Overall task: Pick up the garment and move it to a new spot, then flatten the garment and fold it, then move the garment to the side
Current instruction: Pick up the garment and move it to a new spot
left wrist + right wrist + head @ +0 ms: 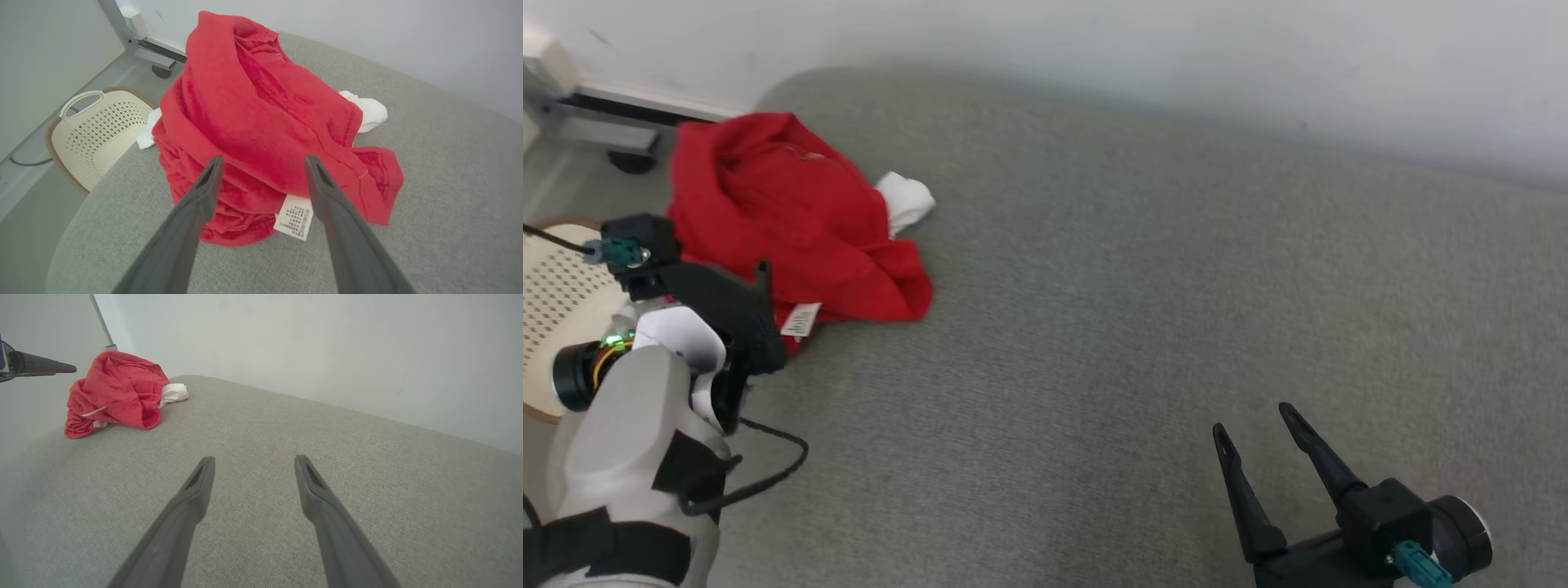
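At five o'clock in the head view, right gripper (1251,418) with fingers spread wide over the grey cushion (1094,327), well apart from the cloth. At eight o'clock, left gripper (263,160), likewise splayed, tips at the near edge of the garment (784,212); contact unclear. Further out, toward ten o'clock, lying on the cushion — red fabric crumpled into a heap of folds, stitched hem showing, white label (802,320) poking from the near side. Just beyond, at its two o'clock — a white cloth (907,200).
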`<state>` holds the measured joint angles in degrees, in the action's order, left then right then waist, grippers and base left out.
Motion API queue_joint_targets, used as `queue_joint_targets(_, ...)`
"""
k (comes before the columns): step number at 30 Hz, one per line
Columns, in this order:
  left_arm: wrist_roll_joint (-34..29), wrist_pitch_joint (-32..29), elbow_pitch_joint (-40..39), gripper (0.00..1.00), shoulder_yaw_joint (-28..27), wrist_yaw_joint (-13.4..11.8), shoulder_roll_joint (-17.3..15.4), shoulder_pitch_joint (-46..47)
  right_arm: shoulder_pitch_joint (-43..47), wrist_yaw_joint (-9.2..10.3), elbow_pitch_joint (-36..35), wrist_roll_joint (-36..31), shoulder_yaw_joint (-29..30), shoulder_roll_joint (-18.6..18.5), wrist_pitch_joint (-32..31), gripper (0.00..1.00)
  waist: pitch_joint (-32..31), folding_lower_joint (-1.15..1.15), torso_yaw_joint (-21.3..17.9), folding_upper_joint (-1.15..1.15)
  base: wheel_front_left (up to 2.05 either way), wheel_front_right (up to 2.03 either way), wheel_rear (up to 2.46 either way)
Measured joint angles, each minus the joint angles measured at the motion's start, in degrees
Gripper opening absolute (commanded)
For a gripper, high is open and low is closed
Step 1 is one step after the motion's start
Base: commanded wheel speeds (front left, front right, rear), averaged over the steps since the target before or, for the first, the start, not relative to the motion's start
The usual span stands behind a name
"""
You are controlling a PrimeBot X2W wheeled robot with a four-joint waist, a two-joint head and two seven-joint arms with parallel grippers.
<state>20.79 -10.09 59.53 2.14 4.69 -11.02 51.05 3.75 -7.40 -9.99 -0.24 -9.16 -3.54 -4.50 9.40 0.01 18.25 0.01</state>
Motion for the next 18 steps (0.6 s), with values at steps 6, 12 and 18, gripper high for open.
queue_joint_targets(6,0.0,0.9,3.7,1.0,-0.3,-3.4,-0.4,2.8,0.0,0.0,-1.5,-0.2,-0.1,0.0,-0.3,1.0,5.2,0.01,-3.4,0.0,0.0,0.0,0.0)
queue_joint_targets(12,-0.4,1.9,6.5,0.99,-0.3,-7.1,-1.7,3.9,0.0,0.0,-1.5,0.2,-0.2,0.0,-0.3,1.0,7.6,0.01,-6.5,0.0,0.0,0.0,0.0)
queue_joint_targets(18,-0.6,2.7,8.6,0.0,0.0,-7.6,-3.0,3.9,0.0,0.0,-0.2,1.0,-1.0,0.1,0.0,1.0,6.7,0.0,-8.1,0.0,0.0,0.0,0.0)
